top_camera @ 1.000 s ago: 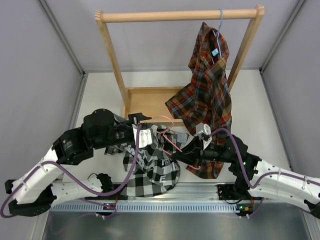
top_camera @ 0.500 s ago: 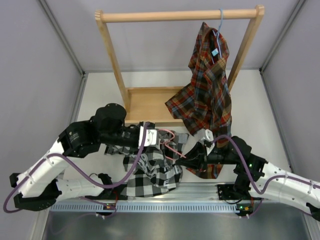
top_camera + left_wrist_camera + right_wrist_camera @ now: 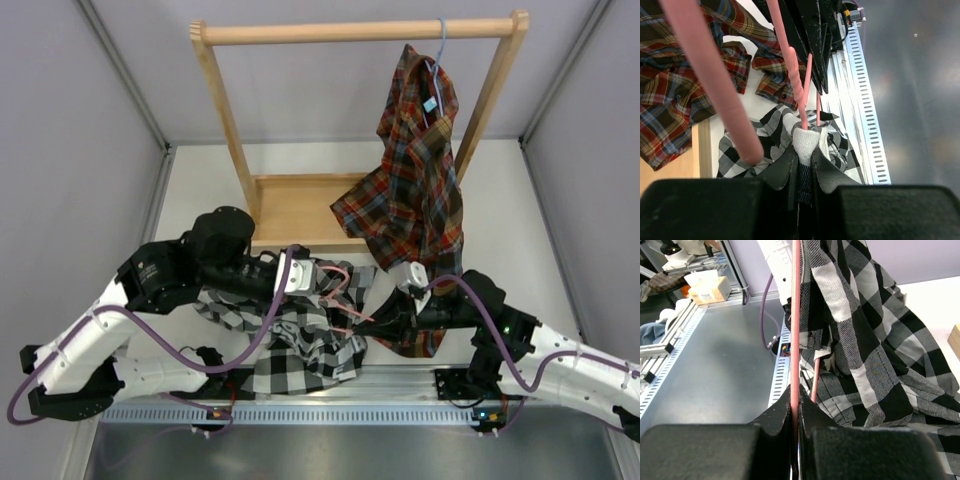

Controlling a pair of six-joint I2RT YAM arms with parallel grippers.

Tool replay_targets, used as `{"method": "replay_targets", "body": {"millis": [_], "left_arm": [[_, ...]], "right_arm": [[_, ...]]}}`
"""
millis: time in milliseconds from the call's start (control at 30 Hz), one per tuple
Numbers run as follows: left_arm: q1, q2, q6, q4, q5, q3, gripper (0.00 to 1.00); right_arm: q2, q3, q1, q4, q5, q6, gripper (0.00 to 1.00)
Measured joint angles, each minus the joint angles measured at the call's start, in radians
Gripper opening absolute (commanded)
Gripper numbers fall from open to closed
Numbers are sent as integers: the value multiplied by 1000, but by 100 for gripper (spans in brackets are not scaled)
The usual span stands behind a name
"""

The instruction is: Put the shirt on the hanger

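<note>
Left jaws pinched tight on the shirt [image 3: 300, 350], right jaws clamped on the hanger [image 3: 795, 315] — thin wire

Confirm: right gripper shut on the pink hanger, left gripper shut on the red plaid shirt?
No. The left gripper is shut on the black-and-white check shirt, not the plaid shirt; the left wrist view shows it. The right gripper does hold the pink hanger.

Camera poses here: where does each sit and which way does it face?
Top external: above and behind the bases, facing down at the rack; left gripper, right gripper and both arms show.
Left wrist: on that wrist, facing along its fingers, shut on the shirt.
Right wrist: likewise, fingers shut on the hanger.
Shared: both wrist views show shirt and hanger.
</note>
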Motion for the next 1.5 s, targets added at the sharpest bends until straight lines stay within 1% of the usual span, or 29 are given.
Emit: {"method": "replay_targets", "body": {"millis": [167,200,233,267,300,333,400,500,567,633,700,733,867,967,1000,1100,1133,1200,1300,1467,1500], "left_arm": [[0,-2,-2,-5,7,0,0],[0,-3,-2,-5,6,0,0],[0,-5,-2,-4,2,0,0],[0,-9,-4,-5,-5,-1,0],[0,-14,-7,-5,-14,-1,0],[0,-24,-11,-4,-25,-2,0],[0,-53,-22,3,-58,-10,0],[0,-107,-46,31,-124,-30,0],[0,-149,-69,60,-177,-51,0],[0,-182,-93,90,-225,-73,0],[0,-208,-116,121,-260,-92,0],[0,-215,-125,133,-276,-99,0],[0,-203,-156,174,-332,-122,0],[0,-190,-187,208,-373,-145,0],[0,-189,-200,225,-379,-160,0],[0,-210,-233,282,-383,-220,0],[0,-225,-246,303,-383,-244,0],[0,-267,-270,343,-386,-293,0],[0,-316,-298,382,-391,-335,0],[0,-346,-323,408,-429,-342,0],[0,-345,-327,409,-438,-342,0]], "right_arm": [[-1,0,2,-3,-3,-6,0],[-1,0,2,-3,-3,-6,7],[-2,0,2,-2,-2,-6,35],[-3,0,2,-3,2,1,60],[-8,0,2,-5,13,3,81],[-14,0,2,-8,29,2,99],[-45,0,3,-29,88,6,99],[-130,-2,4,-100,264,49,99],[-207,-11,4,-155,401,103,99],[-294,-38,4,-188,495,164,99],[-344,-69,4,-202,550,224,98],[-353,-83,4,-208,568,251,95],[-347,-143,4,-198,598,351,90],[-290,-175,4,-150,602,407,85],[-251,-180,4,-123,601,420,81],[-111,-181,4,-40,604,445,75],[-65,-181,4,-11,603,452,71],[15,-188,4,55,598,464,67],[116,-206,4,178,580,466,55],[237,-219,10,370,526,469,52],[256,-220,13,397,520,468,48]]}}
